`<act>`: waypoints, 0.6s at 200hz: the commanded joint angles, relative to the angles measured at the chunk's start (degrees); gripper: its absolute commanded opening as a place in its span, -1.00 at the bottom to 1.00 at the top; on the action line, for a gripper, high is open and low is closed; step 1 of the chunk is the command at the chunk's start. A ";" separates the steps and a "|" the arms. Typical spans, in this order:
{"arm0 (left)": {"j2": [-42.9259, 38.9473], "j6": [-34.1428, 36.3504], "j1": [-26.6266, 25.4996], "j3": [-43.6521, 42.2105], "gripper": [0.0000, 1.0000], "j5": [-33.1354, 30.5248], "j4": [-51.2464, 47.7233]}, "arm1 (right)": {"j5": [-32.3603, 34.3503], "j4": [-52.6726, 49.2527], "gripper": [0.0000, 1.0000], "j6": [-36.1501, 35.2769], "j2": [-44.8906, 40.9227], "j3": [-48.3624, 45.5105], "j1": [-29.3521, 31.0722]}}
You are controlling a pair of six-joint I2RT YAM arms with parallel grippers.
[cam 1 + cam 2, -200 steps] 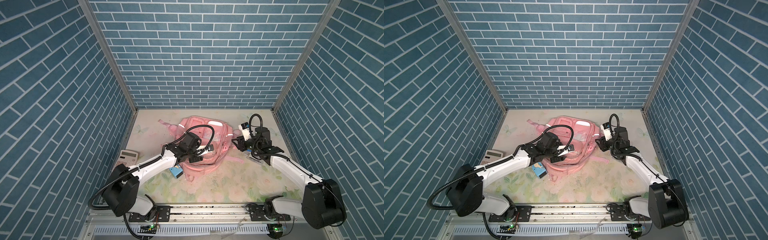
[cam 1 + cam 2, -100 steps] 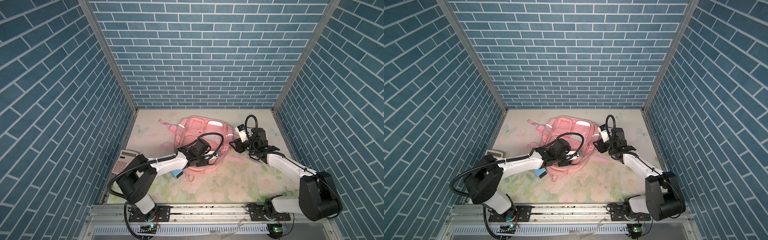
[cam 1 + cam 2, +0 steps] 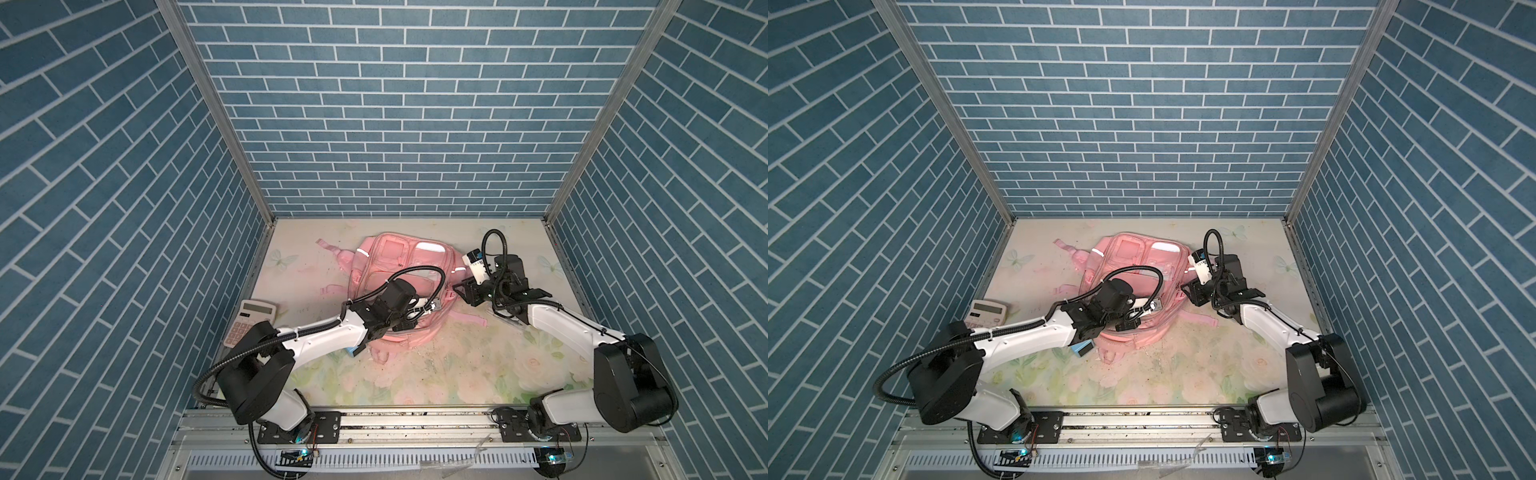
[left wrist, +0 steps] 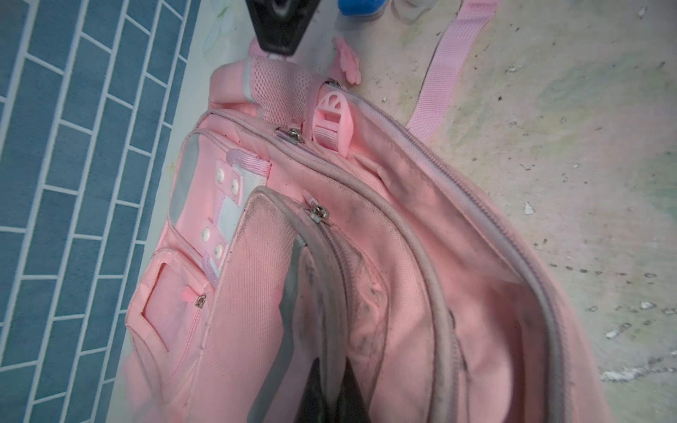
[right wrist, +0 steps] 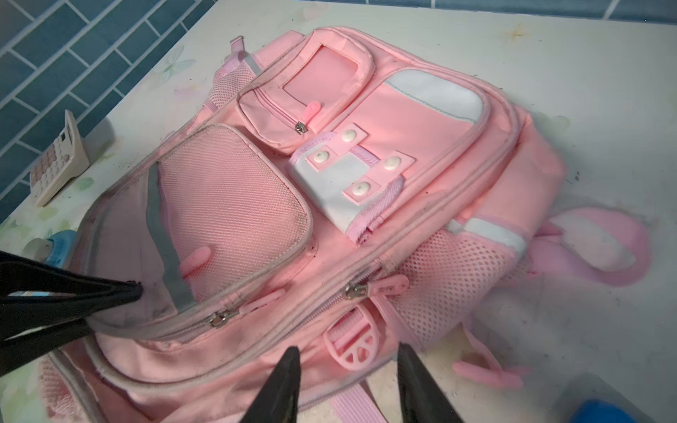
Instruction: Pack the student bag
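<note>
Since a second ago the left arm (image 3: 324,336) has moved only slightly over the student bag (image 3: 390,253), and the left gripper (image 5: 137,289) has gone from wide apart to clamped tight. The floral surface (image 3: 415,374) fills the floor of the blue-brick booth, and the pink bag lies flat on it toward the back, front side up, straps trailing out to either side, between the two arms. The left gripper's black fingers (image 4: 322,388) pinch the grey-trimmed rim of the bag's mesh front pocket (image 5: 234,190), whose zip stands open, and hold that rim lifted off the fabric beneath. The right gripper (image 5: 347,348) hangs at the bag's right side with its jaws about half apart and nothing between them that I can see, just above the pink buckle (image 4: 331,121). A beige calculator (image 3: 251,322) lies against the left wall, well apart from the bag. A small blue thing (image 3: 1082,348) peeks out from under the left arm, just beside the bag's near-left edge.
</note>
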 commanded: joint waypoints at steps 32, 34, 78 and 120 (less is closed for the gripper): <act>-5.62 0.77 2.64 3.07 -1.00 0.29 4.28 | -0.11 1.68 -0.06 -5.32 5.80 7.10 0.49; -5.76 0.87 2.69 3.10 -1.00 0.50 4.39 | -0.30 1.75 -0.06 -5.54 5.99 7.19 0.55; -8.96 1.10 7.98 4.26 -1.00 9.70 6.63 | -5.00 7.04 -0.05 -7.91 5.73 4.99 -0.75; -10.89 1.69 11.33 3.88 -1.00 17.95 8.45 | -6.29 15.16 -0.03 -6.39 1.56 -2.35 -0.97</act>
